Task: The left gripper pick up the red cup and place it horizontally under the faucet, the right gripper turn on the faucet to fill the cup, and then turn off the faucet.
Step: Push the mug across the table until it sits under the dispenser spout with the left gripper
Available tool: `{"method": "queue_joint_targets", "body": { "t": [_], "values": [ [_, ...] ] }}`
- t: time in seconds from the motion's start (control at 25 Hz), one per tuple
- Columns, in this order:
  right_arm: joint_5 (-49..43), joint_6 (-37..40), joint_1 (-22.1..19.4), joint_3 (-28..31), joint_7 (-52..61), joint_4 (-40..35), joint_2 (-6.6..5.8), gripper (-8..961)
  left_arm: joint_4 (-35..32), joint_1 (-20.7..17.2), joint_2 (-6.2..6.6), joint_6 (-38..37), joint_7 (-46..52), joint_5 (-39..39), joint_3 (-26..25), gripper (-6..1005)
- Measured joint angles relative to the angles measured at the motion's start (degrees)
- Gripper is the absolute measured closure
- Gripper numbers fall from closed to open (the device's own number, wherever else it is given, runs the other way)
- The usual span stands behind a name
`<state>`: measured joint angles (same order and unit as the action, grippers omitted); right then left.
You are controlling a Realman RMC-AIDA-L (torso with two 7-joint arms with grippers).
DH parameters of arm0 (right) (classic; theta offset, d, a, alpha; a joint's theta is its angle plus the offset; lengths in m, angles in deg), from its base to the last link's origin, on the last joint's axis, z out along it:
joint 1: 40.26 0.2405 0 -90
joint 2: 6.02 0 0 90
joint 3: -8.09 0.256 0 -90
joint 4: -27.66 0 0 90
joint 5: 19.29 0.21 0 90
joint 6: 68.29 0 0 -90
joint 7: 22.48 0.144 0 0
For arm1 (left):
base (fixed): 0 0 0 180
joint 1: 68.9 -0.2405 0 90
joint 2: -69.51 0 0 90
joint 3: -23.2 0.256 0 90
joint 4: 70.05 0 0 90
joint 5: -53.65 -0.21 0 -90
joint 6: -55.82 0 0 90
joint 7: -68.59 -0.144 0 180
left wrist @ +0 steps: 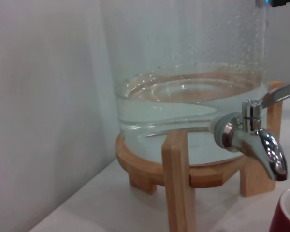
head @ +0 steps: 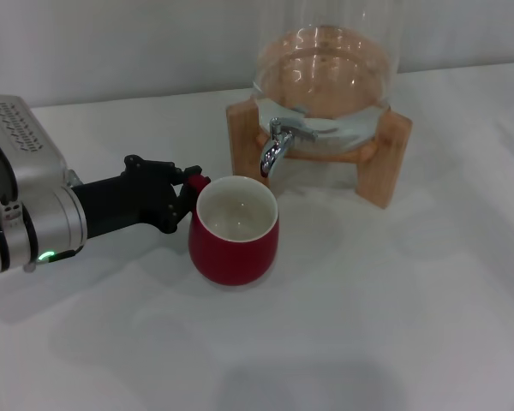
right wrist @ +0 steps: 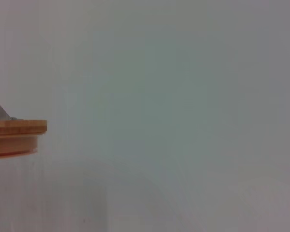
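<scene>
The red cup (head: 234, 231) is held upright a little above the white table, its white inside empty, just in front of and below the chrome faucet (head: 278, 145). My left gripper (head: 188, 195) reaches in from the left and is shut on the cup's small red handle (head: 196, 181). In the left wrist view the faucet (left wrist: 253, 140) shows close with its lever (left wrist: 280, 94) raised sideways, and a bit of the cup's rim (left wrist: 286, 212) shows at the corner. My right gripper is out of view.
A glass water dispenser (head: 325, 68) part full of water sits on a wooden stand (head: 385, 154) at the back of the table. The right wrist view shows only a wooden lid edge (right wrist: 17, 128) against a plain wall.
</scene>
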<state>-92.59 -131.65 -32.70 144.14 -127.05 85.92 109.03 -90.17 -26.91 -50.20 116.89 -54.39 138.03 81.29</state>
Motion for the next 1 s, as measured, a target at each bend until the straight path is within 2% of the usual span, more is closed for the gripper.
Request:
{"method": "queue_joint_targets", "body": {
  "t": [1.0],
  "values": [
    [0.79,-0.09,0.09,0.05,-0.2,-0.08,0.0,320,0.15,0.03,0.04,-3.13,2.93,-0.11,2.69,864]
  ]
}}
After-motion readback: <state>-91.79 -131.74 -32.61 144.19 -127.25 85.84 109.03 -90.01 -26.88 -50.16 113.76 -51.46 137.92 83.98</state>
